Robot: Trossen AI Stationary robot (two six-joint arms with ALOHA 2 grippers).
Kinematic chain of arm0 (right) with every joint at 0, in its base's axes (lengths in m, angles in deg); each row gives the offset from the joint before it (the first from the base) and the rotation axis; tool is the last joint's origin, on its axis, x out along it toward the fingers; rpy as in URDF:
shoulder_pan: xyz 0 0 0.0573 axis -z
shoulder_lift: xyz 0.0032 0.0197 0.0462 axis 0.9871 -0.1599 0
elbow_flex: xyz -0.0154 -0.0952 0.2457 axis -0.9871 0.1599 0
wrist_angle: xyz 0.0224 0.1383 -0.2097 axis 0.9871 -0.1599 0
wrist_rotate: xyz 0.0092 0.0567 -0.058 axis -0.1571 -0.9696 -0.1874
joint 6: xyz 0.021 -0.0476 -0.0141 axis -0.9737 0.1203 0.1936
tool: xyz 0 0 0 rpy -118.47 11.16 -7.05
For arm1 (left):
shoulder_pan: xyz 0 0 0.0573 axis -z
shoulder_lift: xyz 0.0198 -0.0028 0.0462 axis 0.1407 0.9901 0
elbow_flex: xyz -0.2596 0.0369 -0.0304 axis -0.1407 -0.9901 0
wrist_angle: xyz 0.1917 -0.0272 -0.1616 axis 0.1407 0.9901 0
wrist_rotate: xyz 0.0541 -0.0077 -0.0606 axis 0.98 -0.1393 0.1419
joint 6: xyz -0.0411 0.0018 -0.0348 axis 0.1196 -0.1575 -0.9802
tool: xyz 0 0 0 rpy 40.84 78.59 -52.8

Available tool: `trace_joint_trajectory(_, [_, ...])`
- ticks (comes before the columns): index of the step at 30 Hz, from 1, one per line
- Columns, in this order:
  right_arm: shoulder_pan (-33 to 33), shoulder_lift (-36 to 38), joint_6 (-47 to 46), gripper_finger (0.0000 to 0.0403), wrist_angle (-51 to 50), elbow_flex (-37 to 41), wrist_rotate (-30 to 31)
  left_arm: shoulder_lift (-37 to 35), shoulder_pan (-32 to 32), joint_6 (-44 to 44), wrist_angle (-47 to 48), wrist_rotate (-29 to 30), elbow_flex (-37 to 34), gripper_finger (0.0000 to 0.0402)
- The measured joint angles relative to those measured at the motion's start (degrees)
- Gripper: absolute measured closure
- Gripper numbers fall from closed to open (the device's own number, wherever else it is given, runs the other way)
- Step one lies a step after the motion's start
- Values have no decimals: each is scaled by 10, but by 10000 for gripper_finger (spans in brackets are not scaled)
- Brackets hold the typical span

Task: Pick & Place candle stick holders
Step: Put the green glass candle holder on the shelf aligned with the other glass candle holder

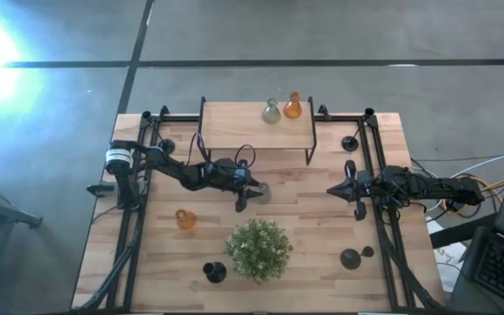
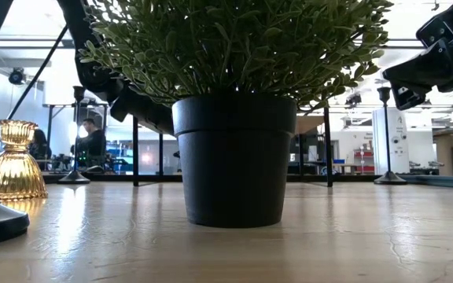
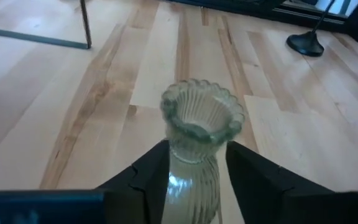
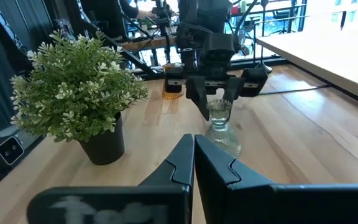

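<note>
On the left, the left claw [image 3: 194, 180] straddled the neck of a clear ribbed glass candle stick holder standing mid-surface, its fingers just beside the glass; whether they gripped it I could not tell. That is a holder to pick, so the claw would best close on its neck. At the right, the right claw [image 4: 193, 163] stayed away from the work, pressed together.

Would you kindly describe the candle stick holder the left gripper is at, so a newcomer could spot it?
Find the potted plant at the table's front centre. Just behind it, the left gripper straddles the neck of a ribbed glass candle stick holder. Unlike the orange holders, it is clear and pale green.
</note>
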Motion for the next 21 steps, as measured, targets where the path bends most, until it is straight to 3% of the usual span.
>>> trace_joint_trajectory(12, [0, 0, 0, 394, 0, 0, 0, -1, 0, -33, 3, 8, 5, 136])
trace_joint_trajectory(21, [0, 0, 6, 394, 0, 0, 1, -1, 0, -3, 23, 10, 28, 127])
